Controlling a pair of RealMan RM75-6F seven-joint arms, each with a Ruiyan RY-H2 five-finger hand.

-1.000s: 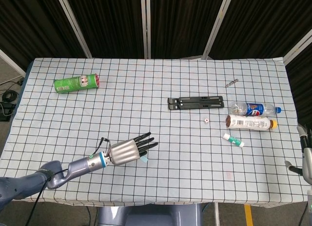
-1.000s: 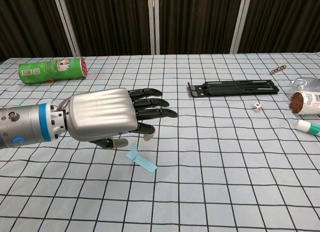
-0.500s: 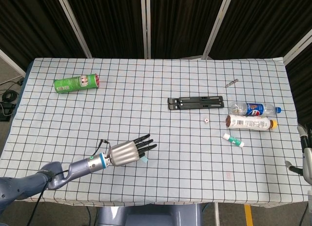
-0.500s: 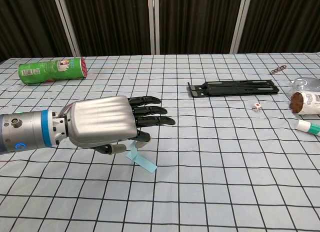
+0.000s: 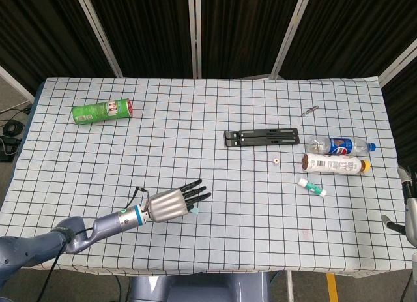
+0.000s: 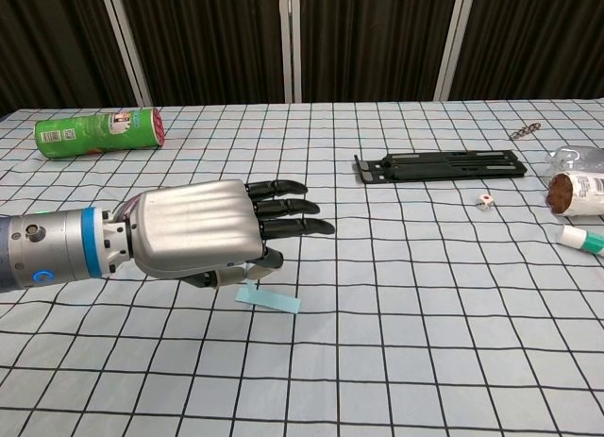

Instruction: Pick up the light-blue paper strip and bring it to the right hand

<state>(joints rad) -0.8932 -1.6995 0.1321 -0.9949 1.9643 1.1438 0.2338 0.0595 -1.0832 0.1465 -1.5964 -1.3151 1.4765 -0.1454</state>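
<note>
The light-blue paper strip (image 6: 268, 299) lies on the checked-cloth worktop (image 6: 396, 295), just beneath the left hand (image 6: 203, 233), whose dark fingers (image 6: 288, 207) stretch forward, its thumb and index finger pinching the strip's raised end. The right hand (image 5: 408, 214) barely shows at the frame's edge; its state cannot be told.

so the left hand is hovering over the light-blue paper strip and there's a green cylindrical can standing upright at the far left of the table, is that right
Not quite. The green cylindrical can lies on its side rather than standing upright, as the chest view shows plainly. The rest holds: the left hand is over the light-blue paper strip, and the can is at the far left of the checked table.
</note>
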